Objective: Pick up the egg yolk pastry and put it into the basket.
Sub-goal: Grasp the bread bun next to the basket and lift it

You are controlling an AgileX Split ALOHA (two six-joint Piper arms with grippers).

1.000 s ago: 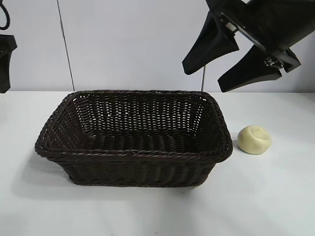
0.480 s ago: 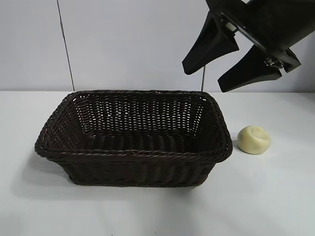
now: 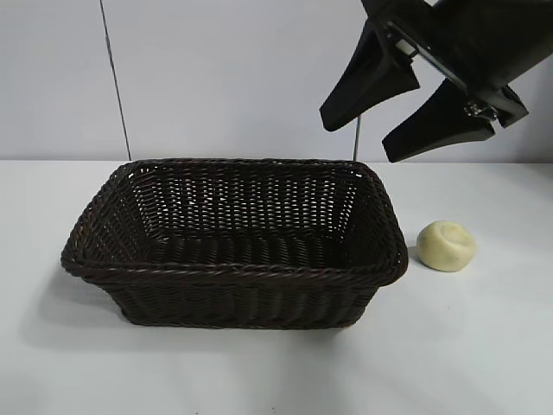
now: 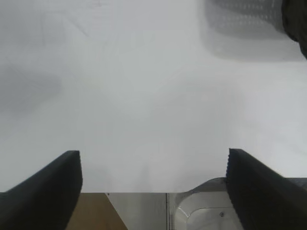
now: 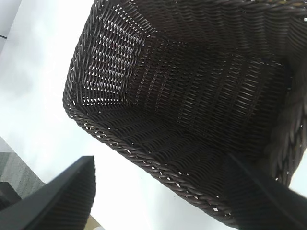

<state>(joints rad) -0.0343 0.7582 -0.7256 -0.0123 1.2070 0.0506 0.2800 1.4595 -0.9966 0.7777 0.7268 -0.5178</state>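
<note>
The egg yolk pastry (image 3: 447, 245), a small pale yellow ball, lies on the white table just right of the basket (image 3: 233, 270), apart from it. The basket is dark brown wicker with nothing in it; its inside also shows in the right wrist view (image 5: 201, 96). My right gripper (image 3: 359, 138) hangs open and empty high above the basket's right end, up and to the left of the pastry. Its fingers (image 5: 67, 196) frame the basket rim in the right wrist view. My left gripper (image 4: 153, 163) is open and empty over bare table. The pastry is hidden in both wrist views.
A thin dark pole (image 3: 114, 78) stands behind the basket at the back left. In the left wrist view the table's edge (image 4: 144, 192) and a metal bracket (image 4: 201, 211) lie below the fingers.
The left arm's dark part at the exterior view's left edge has gone out of view. The right gripper, basket and pastry have not moved.
</note>
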